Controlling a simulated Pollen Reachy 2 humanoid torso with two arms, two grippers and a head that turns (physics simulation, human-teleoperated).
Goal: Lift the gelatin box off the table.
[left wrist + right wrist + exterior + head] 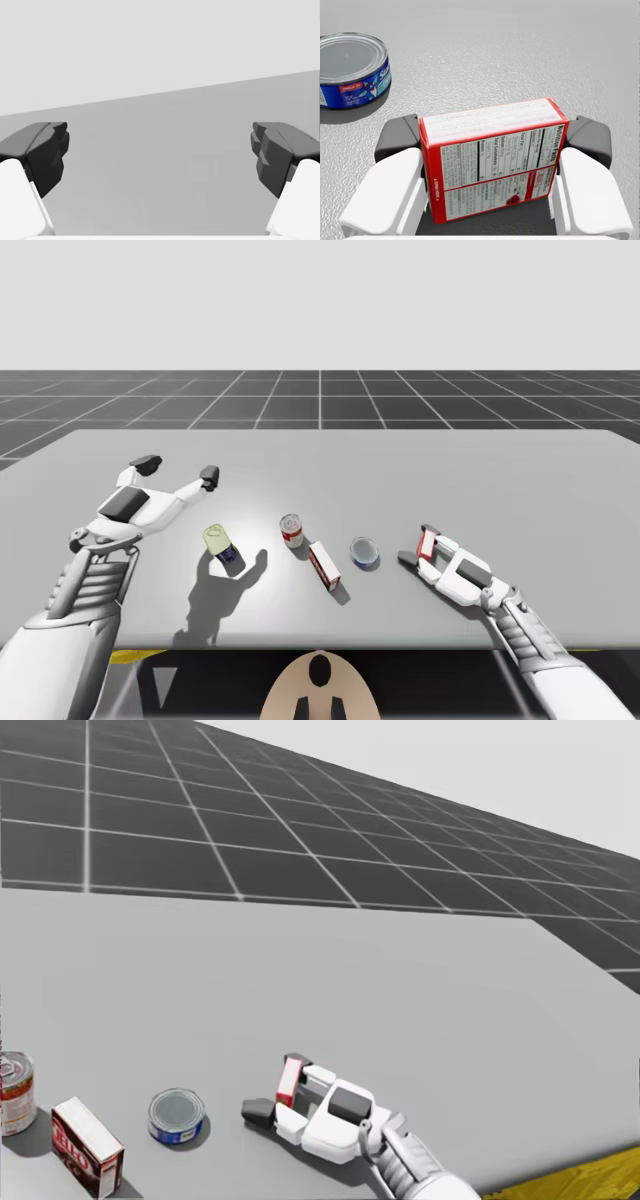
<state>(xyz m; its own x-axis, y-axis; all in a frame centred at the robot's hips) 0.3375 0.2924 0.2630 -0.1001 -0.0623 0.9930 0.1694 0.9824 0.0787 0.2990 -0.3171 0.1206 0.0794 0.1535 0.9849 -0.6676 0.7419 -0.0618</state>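
Tabletop [520, 470] runs wide and grey in the high view, and a broad stretch of it lies between the things and the far edge. Near the front edge, a yellow-lidded can [222, 545], a red can [291, 530], a long red-and-white box [324, 564] and a flat blue can [364, 552] sit in a loose row. The right gripper [420, 545] is just beside the flat can, low over the surface, its forearm coming in slantwise from the front right corner. It grips the red gelatin box [429, 543]. The left gripper [178, 470] hangs raised at the table's left side, well apart from the cans, its fingers spread wide and holding nothing. In the head view the table's right edge and far edge frame open grey surface beyond the right gripper [278, 1088], which lies almost level, wrist toward the front corner, with the red gelatin box [290, 1082] standing on edge between its fingers. The flat blue can [177, 1116] is near, the long red-and-white box [88, 1145] and red can [14, 1092] further over. The left wrist view shows the left gripper [160, 150] gaping above bare table. The right wrist view shows the right gripper [492, 135] with a dark pad [397, 136] pressed to each end of the red gelatin box [492, 162], with the flat blue can [352, 67] ahead and to one side. I cannot tell whether the box has left the table.
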